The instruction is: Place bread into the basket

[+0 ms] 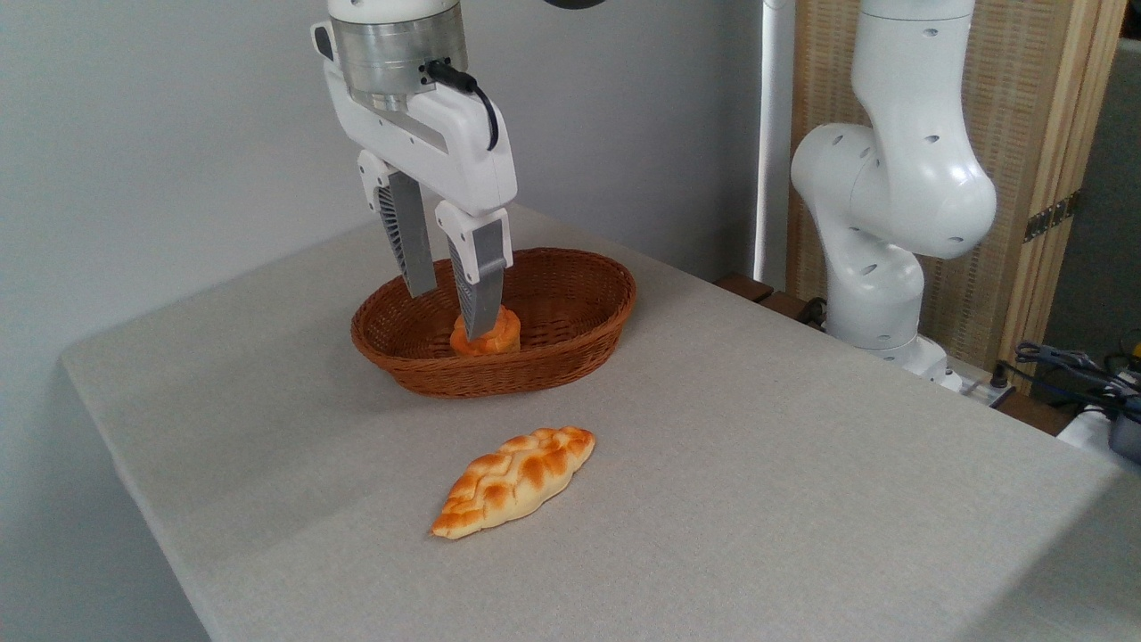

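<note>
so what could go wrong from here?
1. The gripper hangs higher than the basket, fingers apart, well clear of a small orange item. A sideways move lower down could catch the rim and drag the basket.
2. The near finger is well above that item; lifting should not pull it up.
3. The braided bread lies on the table. It is long against the basket, and with the item already inside it may end up propped on the rim.
</note>
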Robot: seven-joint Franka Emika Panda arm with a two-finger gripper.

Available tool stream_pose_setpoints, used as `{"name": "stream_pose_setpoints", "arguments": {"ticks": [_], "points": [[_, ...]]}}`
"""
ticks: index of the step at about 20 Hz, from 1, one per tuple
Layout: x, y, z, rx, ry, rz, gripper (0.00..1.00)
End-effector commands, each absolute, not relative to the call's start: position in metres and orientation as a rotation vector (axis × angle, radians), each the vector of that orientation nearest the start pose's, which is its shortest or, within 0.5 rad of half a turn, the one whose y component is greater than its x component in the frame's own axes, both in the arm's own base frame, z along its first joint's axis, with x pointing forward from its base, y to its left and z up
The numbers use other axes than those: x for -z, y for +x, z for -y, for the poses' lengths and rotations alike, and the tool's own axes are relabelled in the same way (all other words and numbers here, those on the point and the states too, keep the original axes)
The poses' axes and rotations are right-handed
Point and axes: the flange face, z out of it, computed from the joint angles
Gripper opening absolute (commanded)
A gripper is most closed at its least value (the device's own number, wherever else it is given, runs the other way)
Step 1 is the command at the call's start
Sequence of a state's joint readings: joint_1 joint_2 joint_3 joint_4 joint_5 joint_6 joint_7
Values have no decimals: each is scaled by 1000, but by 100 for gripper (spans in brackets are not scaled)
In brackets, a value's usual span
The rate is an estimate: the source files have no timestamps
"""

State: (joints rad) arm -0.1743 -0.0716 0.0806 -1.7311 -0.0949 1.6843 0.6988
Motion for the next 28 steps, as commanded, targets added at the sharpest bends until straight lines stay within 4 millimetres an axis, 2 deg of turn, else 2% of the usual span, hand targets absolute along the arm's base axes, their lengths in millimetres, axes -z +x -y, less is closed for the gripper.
{"name": "stream_pose_setpoints", "arguments": {"ticks": [1,21,24,28], "points": [[-604,534,56,69,-2988,-1233,100],[-603,533,58,67,-2989,-1236,100],[-592,530,67,40,-2982,-1265,100],[-560,529,61,62,-2982,-1251,100]]}}
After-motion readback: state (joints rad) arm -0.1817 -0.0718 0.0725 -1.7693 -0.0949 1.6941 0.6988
